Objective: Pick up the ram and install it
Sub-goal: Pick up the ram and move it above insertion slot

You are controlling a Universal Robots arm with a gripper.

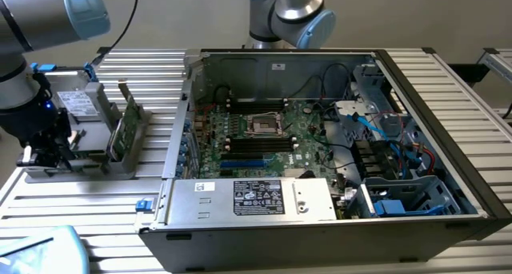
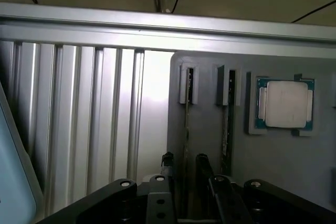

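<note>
1. End effector (image 2: pixel 185 162): the two fingers are set apart, one on each side of the ram stick (image 2: pixel 187 124). The gap is seen to be wider than the stick, and nothing is gripped.
2. Location: the ram stick is stood on edge in a slot of the grey holder (image 2: pixel 273 166). The holder is placed on the ribbed tabletop (image 1: pixel 136 70) at the exterior view's left, beside the open computer case (image 1: pixel 240 70) and outside it.
3. Handling: the stick is judged to be light, thin and stiff, yet fragile. Bending and twisting are to be avoided, and the contact edge is best left untouched.
4. Hold: the two flat faces, about mid-length and near the free long edge, are judged the proper place. The stick is thereby kept square and is not levered in its slot.
5. Count, ram: two sticks are counted in the holder. The second ram stick (image 2: pixel 229 124) is stood just beside the first, in its own slot.
6. Count, other items: one processor chip (image 2: pixel 285 103) is laid flat in the holder beside the sticks. One holder and one computer case are counted.
</note>
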